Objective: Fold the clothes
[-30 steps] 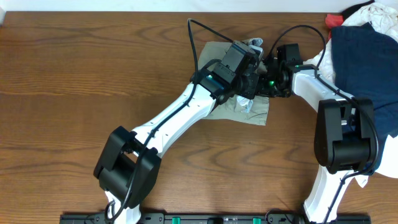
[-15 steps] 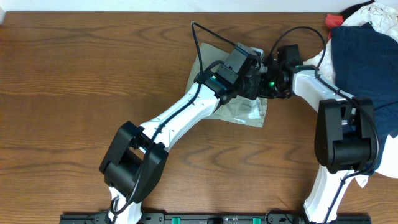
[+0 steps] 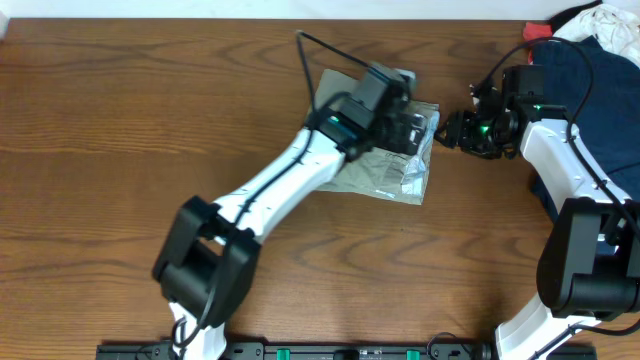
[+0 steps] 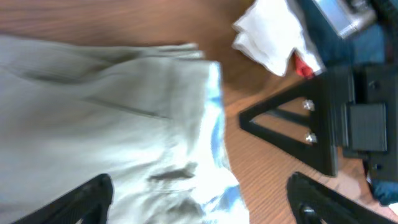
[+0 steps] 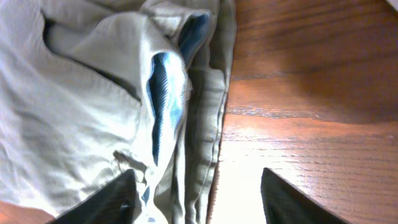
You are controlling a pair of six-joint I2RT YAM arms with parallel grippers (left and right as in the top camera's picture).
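The khaki clothes point(image 3: 385, 175) lie in a wrinkled, folded heap on the table's far middle. My left gripper point(image 3: 415, 125) hovers over their upper right edge, open. In the left wrist view its gripper point(image 4: 202, 208) straddles the cloth point(image 4: 93, 112), with the dark fingertips point(image 4: 87, 199) wide apart and nothing pinched. My right gripper point(image 3: 452, 132) stands just right of the heap, apart from it. In the right wrist view that gripper point(image 5: 196, 202) is open over the seam edge of the shorts point(image 5: 81, 106), partly above bare wood.
A dark navy garment point(image 3: 600, 90) with white cloth point(image 3: 590, 22) and a red cloth point(image 3: 537, 32) is piled at the far right corner, under the right arm. The left wrist view shows a white cloth point(image 4: 273, 34) and the right arm's black frame point(image 4: 336, 124).
Both grippers have opened and let go of the clothes. The right gripper has drawn back to the right, off the heap. The cloth's upper right edge is still rumpled.
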